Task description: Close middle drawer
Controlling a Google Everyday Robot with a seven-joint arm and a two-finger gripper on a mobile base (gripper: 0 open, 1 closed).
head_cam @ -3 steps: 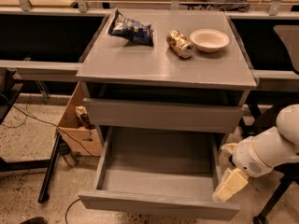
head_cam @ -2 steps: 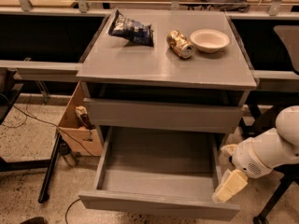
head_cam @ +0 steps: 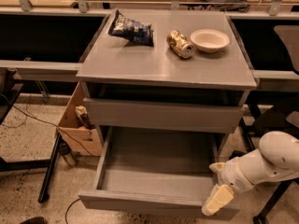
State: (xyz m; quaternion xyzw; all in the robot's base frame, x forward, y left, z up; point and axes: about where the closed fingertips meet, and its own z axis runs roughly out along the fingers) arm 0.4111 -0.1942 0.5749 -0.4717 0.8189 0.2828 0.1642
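Grey cabinet [head_cam: 159,64] has the middle drawer [head_cam: 156,176] pulled way out at bottom centre, gripper [head_cam: 216,197] by its lower-right front corner (wide open), so I'd push squarely, nearer the panel's middle.

One bag [head_cam: 131,31], one can [head_cam: 180,44], one bowl [head_cam: 210,40], one hand [head_cam: 217,185] seemingly touching middle drawer [head_cam: 140,203]

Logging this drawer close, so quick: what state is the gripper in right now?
Gripper: wide open; it is at the front right corner of the pulled-out wide, shallow grey middle drawer.
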